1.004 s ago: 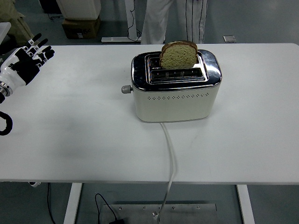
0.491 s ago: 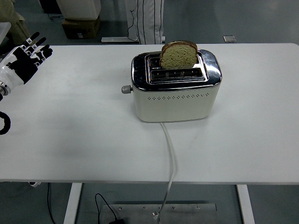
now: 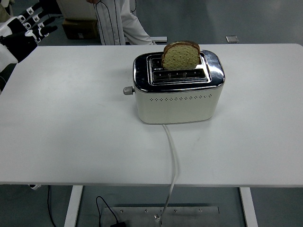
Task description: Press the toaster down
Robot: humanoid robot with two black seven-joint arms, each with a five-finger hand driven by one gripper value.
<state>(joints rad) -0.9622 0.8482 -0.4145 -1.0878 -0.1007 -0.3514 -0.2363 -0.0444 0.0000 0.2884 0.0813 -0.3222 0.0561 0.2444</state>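
Observation:
A cream toaster (image 3: 177, 94) with a chrome top stands at the middle of the white table (image 3: 71, 127). A slice of brown bread (image 3: 181, 55) stands high in its far slot. A grey lever knob (image 3: 127, 90) sticks out of its left end, raised. My left hand (image 3: 26, 30) is at the far left corner, fingers spread and empty, far from the toaster.
The toaster's white cord (image 3: 172, 161) runs from its front over the table's near edge. A person in white striped clothing (image 3: 116, 21) stands behind the table at the top left. A cardboard box (image 3: 80, 27) is on the floor behind.
My left hand has moved up and away toward the far left corner. The person has walked from behind the toaster to the left. The toaster and bread have not moved.

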